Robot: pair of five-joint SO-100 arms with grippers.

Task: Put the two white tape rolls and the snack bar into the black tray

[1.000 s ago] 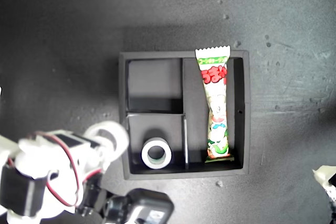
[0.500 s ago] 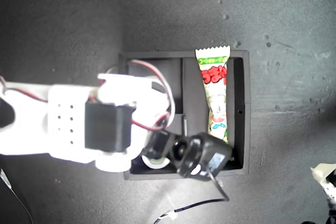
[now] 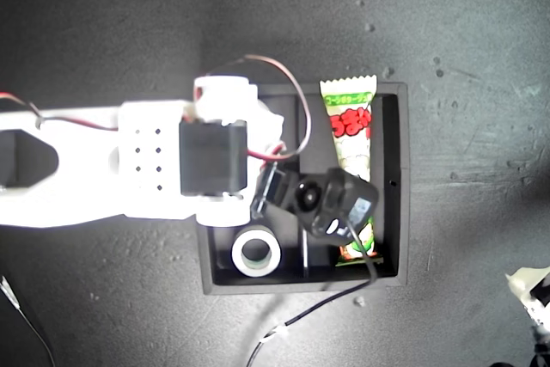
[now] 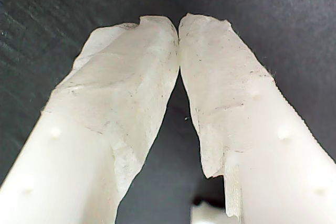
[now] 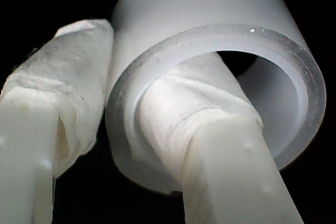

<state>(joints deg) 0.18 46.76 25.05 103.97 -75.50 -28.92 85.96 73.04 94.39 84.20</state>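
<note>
Exterior view: the black tray (image 3: 404,212) sits on the dark bench (image 3: 103,32); the snack bar (image 3: 348,126) lies in its long compartment at the exterior view's right, long axis running up and down the picture; one white tape roll (image 3: 256,253) rests flat in the lower small compartment; a white arm (image 3: 129,169) reaches in from the exterior view's left and covers the upper small compartment, so what hangs beneath it is hidden here.

First wrist view: my first end effector (image 4: 179,24) is empty, its padded tips touching, only dark bench beyond; no task thing lies near it.

Second wrist view: my second end effector (image 5: 126,129) holds the second tape roll (image 5: 210,40), one finger (image 5: 194,114) through the open centre, the other outside the wall; the roll's axis lies roughly along the fingers. I judge this to be the arm over the tray; the release turns on the roll hanging above the free compartment, which no view confirms.
</note>
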